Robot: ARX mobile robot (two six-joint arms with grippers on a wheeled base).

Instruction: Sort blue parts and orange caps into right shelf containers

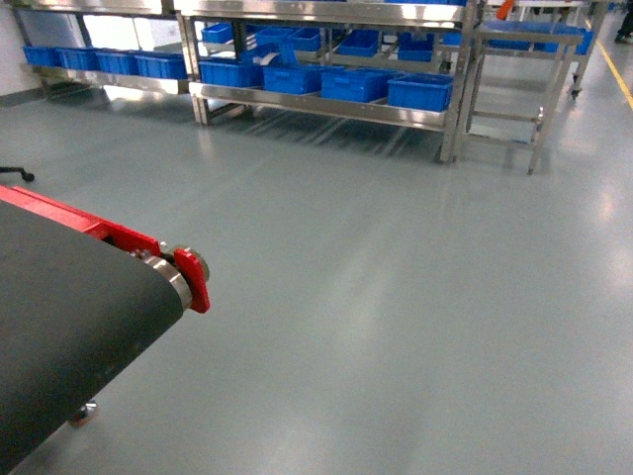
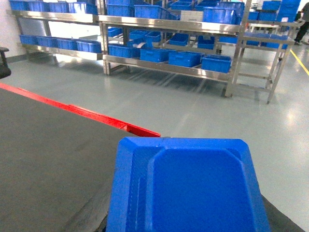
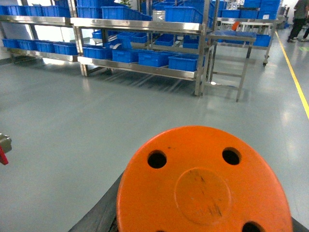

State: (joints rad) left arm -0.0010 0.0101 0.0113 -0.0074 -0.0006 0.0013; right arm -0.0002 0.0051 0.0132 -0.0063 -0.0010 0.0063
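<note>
1. Left gripper (image 2: 188,228). In the left wrist view you see only dark slivers of its fingers (image 2: 281,218) at the bottom edge, one on each side of a blue part (image 2: 188,188). Treat the jaws as clamped on that part. The part fills the lower centre of the view, with its flat recessed face turned to the camera. It sits above the right-hand edge of the dark conveyor belt (image 2: 43,159), close to the belt's red side rail (image 2: 111,121).

2. Right gripper (image 3: 203,229). In the right wrist view a dark finger (image 3: 99,220) shows at the lower left of an orange cap (image 3: 203,188). Treat the jaws as closed on the cap. The cap's flat round end faces the camera. You can count three small holes around a raised centre disc. The cap is held over the grey floor (image 3: 72,121), clear of the belt.

3. Head view. Neither gripper nor either held piece appears here. The end of the belt, with its roller and red end plate (image 1: 193,279), occupies the lower left corner.

4. Right shelf containers (image 1: 420,91). These blue bins stand in a row on the lowest level of the steel rack (image 1: 326,107), across the floor and well apart from the belt. You cannot tell what they contain.
</note>
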